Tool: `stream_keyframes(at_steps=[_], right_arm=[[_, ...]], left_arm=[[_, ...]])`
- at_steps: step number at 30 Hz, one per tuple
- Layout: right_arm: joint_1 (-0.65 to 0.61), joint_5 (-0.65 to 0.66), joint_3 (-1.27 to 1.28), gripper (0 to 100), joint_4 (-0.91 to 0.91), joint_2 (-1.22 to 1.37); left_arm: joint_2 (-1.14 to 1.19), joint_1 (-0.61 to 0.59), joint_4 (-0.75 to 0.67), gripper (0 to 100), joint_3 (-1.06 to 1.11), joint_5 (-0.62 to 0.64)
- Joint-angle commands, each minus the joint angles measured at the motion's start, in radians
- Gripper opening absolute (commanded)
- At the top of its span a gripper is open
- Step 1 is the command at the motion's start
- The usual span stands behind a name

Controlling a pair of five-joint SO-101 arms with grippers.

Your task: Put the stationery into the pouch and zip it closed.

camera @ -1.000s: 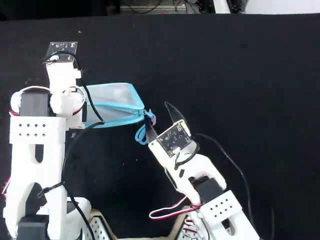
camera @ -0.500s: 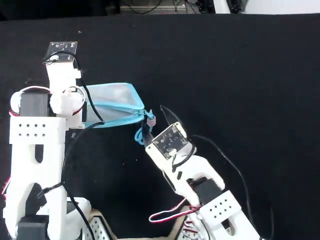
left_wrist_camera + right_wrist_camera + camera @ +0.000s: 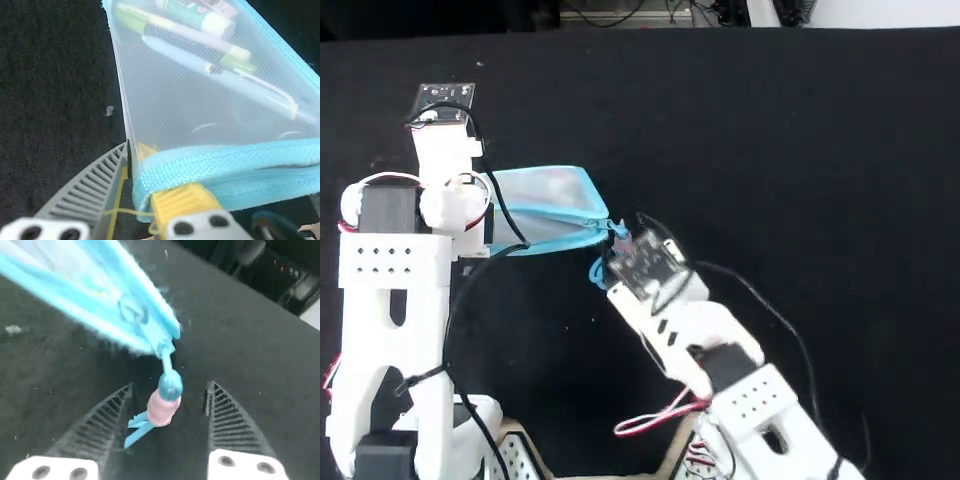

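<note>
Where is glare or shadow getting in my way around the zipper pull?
Right wrist view: no glare; the zipper pull sits evenly lit inside the open right gripper. Left wrist view: faint sheen on the pouch mesh, pens readable through it. High view: pouch pale against the black table.

Left claw (image 3: 132, 160) is clamped tight while right claw (image 3: 170, 387) gapes wide.

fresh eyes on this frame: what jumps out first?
The pale blue mesh pouch stands out against the black table. One of its corners is clamped in the left tool, and pens show through the mesh. Next is the right tool, open at the pouch's other end, with a finger on either side of the pink-beaded zipper pull.
</note>
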Motion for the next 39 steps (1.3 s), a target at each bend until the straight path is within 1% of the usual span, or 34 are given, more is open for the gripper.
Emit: stream_keyframes(at_steps=[1, 6, 9, 23, 33, 39], right_arm=[[0.012, 0.011, -0.151, 21.8, -0.049, 0.231], [0.046, 0.012, -0.156, 21.8, -0.21, 0.355], [0.064, 0.006, -0.156, 21.8, -0.252, 0.363], [0.058, 0.005, -0.165, 21.8, -0.258, 0.354], [0.058, 0.003, -0.068, 21.8, -0.256, 0.147], [0.058, 0.003, -0.054, 21.8, -0.256, 0.12]], left_arm=[[0.014, 0.001, -0.011, 3, 0.024, 0.011], [0.014, 0.001, -0.011, 3, 0.024, 0.011], [0.014, 0.001, -0.011, 3, 0.025, 0.011], [0.015, 0.004, -0.011, 3, 0.025, 0.008], [0.015, 0.007, -0.011, 3, 0.025, 0.006], [0.015, 0.007, -0.011, 3, 0.025, 0.006]])
